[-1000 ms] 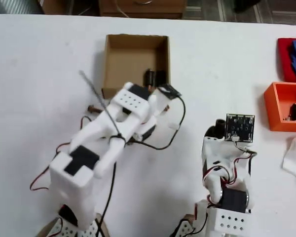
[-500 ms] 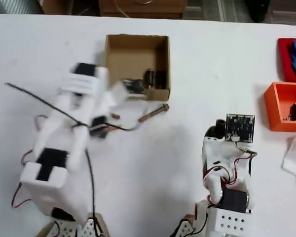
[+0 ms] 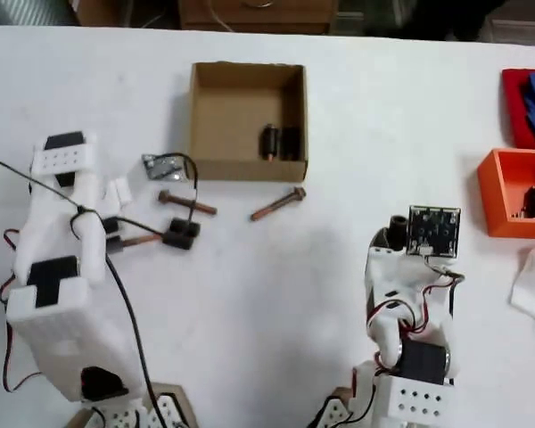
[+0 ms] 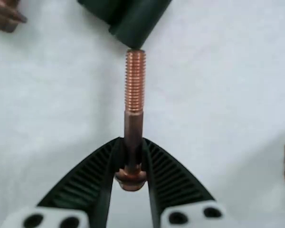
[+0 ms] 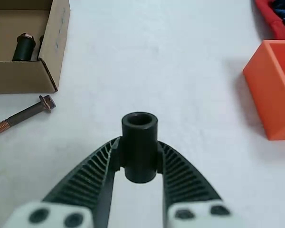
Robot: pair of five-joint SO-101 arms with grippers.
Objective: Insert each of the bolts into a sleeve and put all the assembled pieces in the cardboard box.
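the copper-coloured threaded bolt (image 4: 133, 95) is clamped near its flanged head between the fingers of the left tool (image 4: 133, 148) and points straight out ahead of it. its threaded tip meets the near end of a short black plastic sleeve (image 4: 134, 20) lying on the white bench (image 3: 276, 312). whether the tip has entered the bore cannot be told.

to do this insertion well, the bolt probably has to line up with the sleeve's bore first. the sleeve looks turned a little off the bolt's line and nothing holds it, so a hard push would likely slide it away. a slow, level advance looks safest, with a small twist of the wrist if the thread catches.

the right tool (image 5: 139, 148) is closed on a second black sleeve (image 5: 139, 137), held upright with its open mouth up.

the left wrist view gives the fine contact of thread and sleeve. the high view gives the layout: two loose bolts (image 3: 187, 203) (image 3: 278, 204) lie beyond the left tool, before the brown cardboard box (image 3: 248, 168), which has an assembled piece (image 3: 279, 141) in it. the right wrist view adds an orange plastic bin (image 5: 270, 90) off to one side.
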